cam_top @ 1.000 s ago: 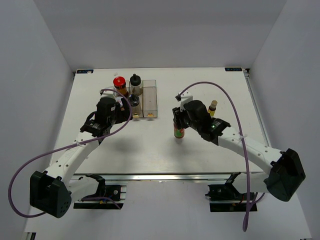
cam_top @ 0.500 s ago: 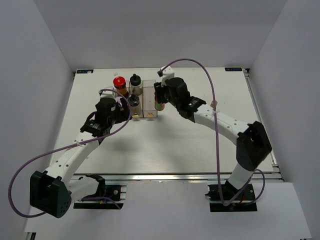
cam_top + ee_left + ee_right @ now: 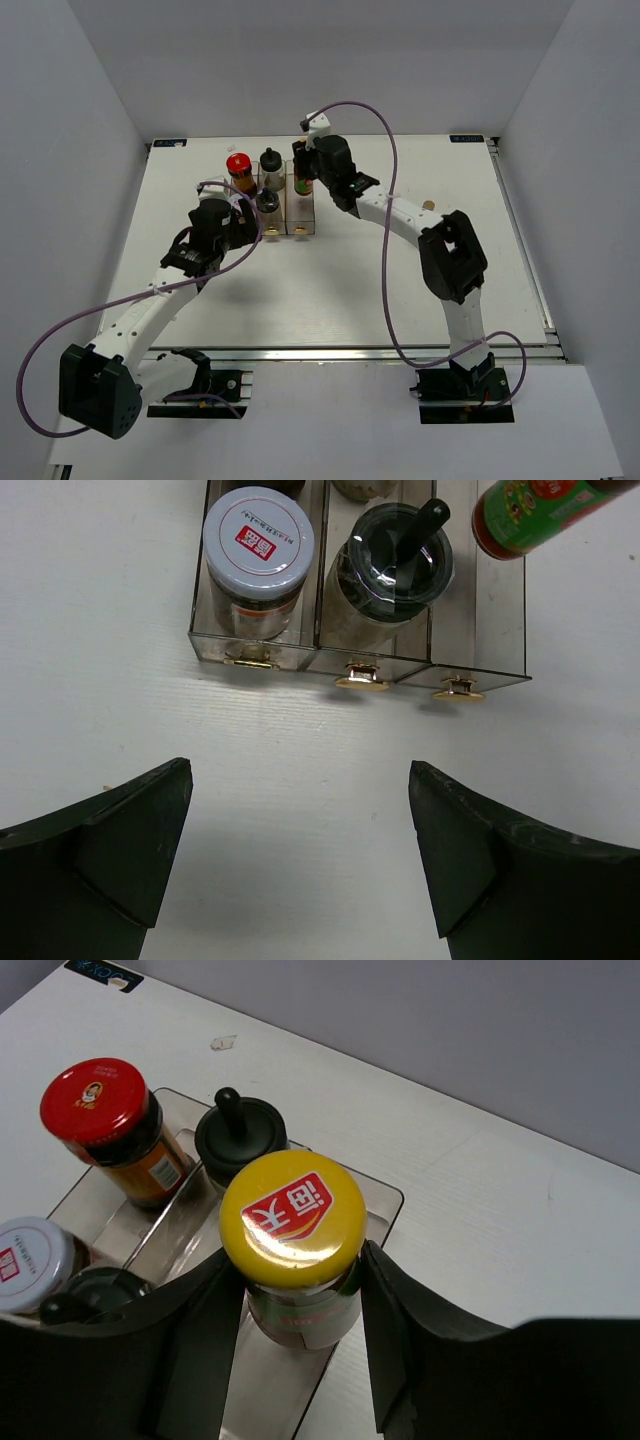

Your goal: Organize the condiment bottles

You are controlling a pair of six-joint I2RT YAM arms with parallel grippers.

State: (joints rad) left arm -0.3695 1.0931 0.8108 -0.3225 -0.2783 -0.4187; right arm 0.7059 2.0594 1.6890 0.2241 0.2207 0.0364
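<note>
The top camera hangs high above and behind the arm bases and looks down and forward from far away, taking in the whole tabletop (image 3: 400,290) and the grey walls (image 3: 330,70). The left wrist camera looks almost straight down from close. The left fingers (image 3: 100,870) fill its lower corners, and the near end of the clear rack (image 3: 500,630) lies at its upper edge. The right wrist camera looks down at a slant toward the far wall, very near the yellow-capped bottle (image 3: 292,1220) between the right fingers (image 3: 190,1360). All three views share the rack — the red-capped jar (image 3: 100,1105) shows plainly in the top and right wrist views.
</note>
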